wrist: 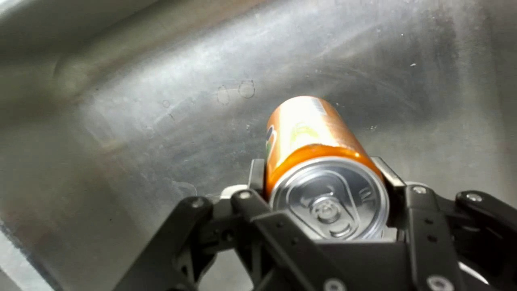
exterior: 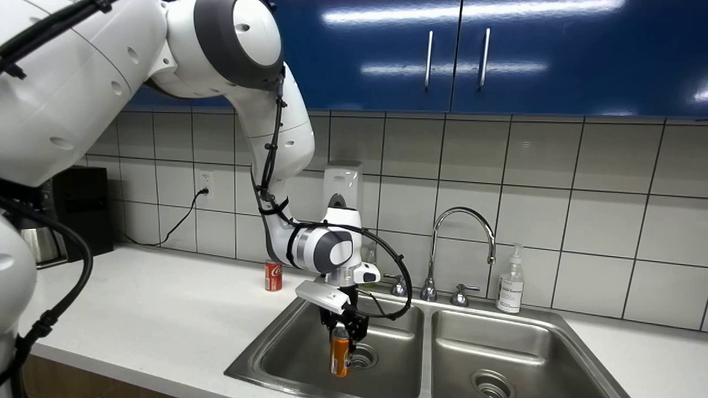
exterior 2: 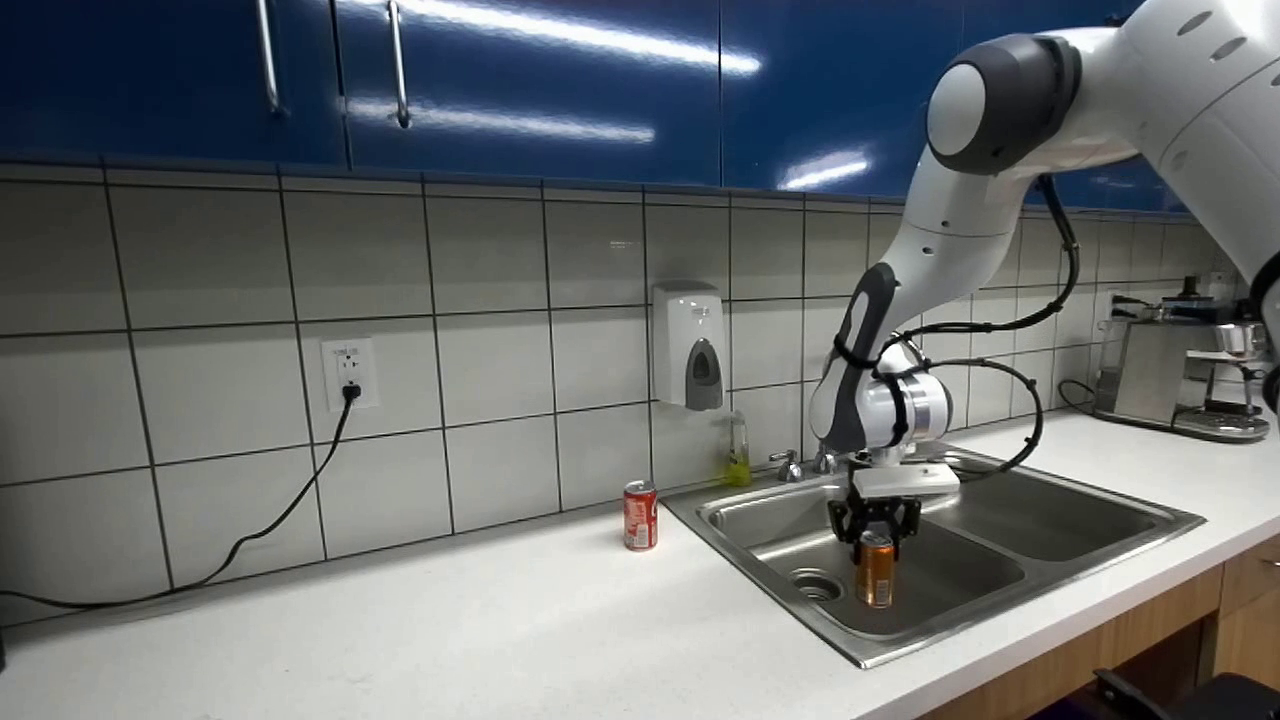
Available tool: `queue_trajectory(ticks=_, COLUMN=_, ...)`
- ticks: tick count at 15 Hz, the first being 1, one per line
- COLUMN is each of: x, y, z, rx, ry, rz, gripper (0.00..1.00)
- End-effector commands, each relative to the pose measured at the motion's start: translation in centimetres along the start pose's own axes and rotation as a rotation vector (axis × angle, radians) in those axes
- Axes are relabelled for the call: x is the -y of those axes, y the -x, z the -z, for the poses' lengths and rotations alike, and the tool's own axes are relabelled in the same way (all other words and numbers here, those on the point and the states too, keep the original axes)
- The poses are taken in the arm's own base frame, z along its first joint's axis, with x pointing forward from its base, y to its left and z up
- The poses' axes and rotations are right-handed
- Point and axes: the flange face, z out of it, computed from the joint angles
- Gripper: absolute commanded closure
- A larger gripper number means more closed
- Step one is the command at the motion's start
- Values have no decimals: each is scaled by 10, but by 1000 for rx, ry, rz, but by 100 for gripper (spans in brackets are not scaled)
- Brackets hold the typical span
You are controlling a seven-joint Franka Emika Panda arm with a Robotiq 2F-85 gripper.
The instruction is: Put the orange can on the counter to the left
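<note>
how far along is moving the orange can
Looks done: the pincer is closed on the orange can from both sides. In hand: that can, inside the outline of the sink; whether lifted, I can't tell. Remaining: setting it on the counter; it isn't there yet.

A kitchen: sink (exterior: 426, 345), cabinets (exterior: 359, 47) (coffee machine (exterior 2: 1147, 372) too).

Cabs. (exterior: 468, 50) w/ glare streaks, sink (exterior: 426, 348) sheen
</note>
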Motion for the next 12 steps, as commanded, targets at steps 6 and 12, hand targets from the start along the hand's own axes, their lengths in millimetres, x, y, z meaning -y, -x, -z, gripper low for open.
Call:
queue_trajectory(ticks=6, x=5, y=30, z=71, rx=40, ry=-28, rz=71, gripper=62)
queue_trajectory(ticks=12, x=26, y=57, z=109, rx=29, ry=-52, rz=129, gripper=62)
